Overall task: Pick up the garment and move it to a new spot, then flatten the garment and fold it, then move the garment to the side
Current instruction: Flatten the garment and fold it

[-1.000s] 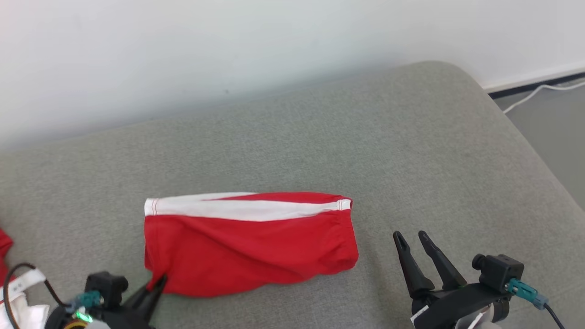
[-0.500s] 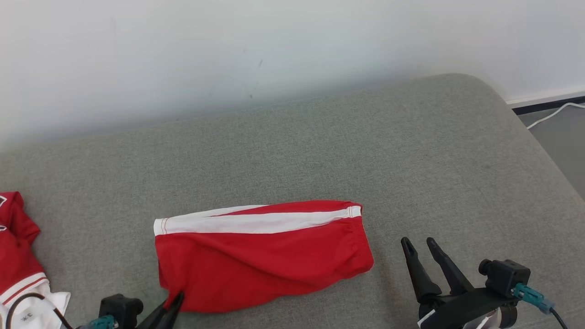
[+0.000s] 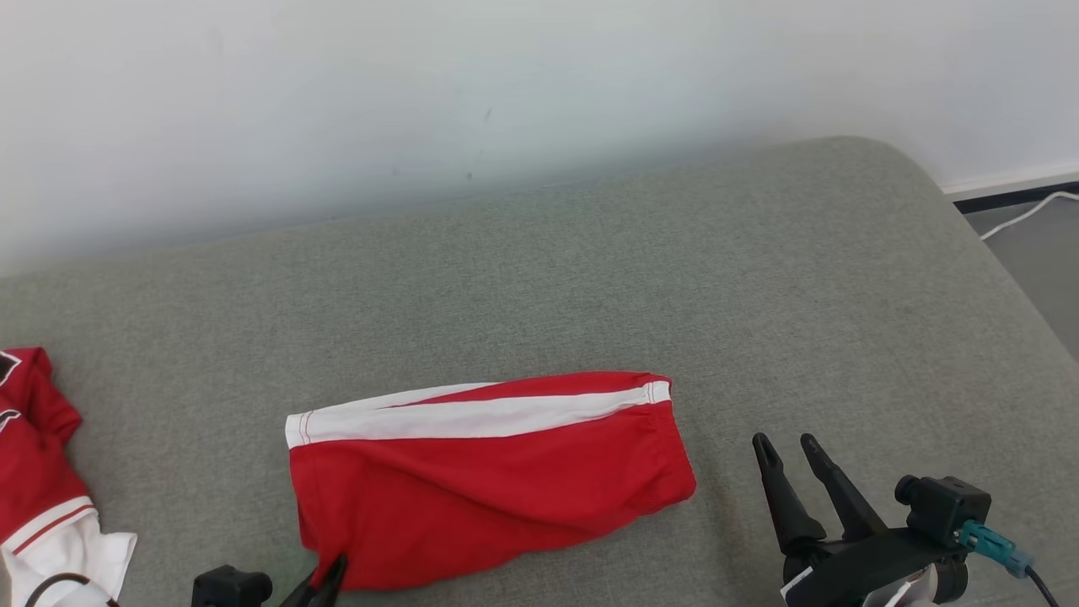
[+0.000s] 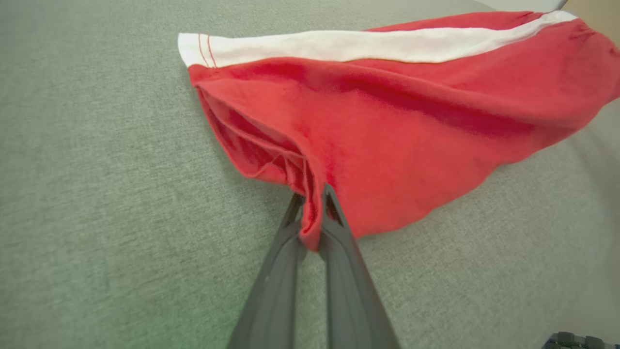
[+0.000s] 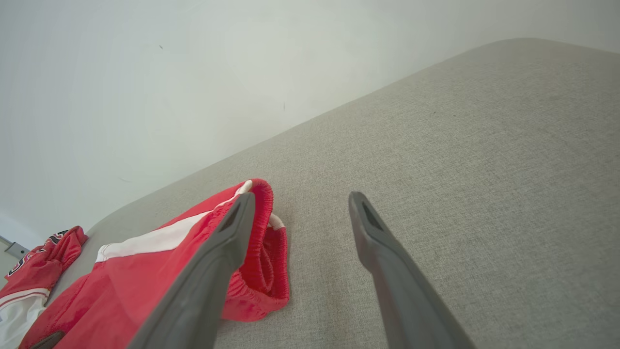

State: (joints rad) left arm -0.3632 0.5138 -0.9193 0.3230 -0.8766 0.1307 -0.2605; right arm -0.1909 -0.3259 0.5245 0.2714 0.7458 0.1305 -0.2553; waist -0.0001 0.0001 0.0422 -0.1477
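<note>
a plain pale wall (image 3: 421, 101), whitish with a faint green cast and a few small dark specks (image 3: 487, 114), runs across the back under soft, even light with no hard shadows. in front of it lies a wide grey-green upholstered cushion (image 3: 590, 278) of woven fabric, its back edge up against the wall and its far right corner rounded. past that corner a patch of grey floor (image 3: 1049, 278) shows, with a white skirting board (image 3: 1003, 179) above a dark strip at the wall's foot and a white cable (image 3: 1024, 214) trailing across the floor.
</note>
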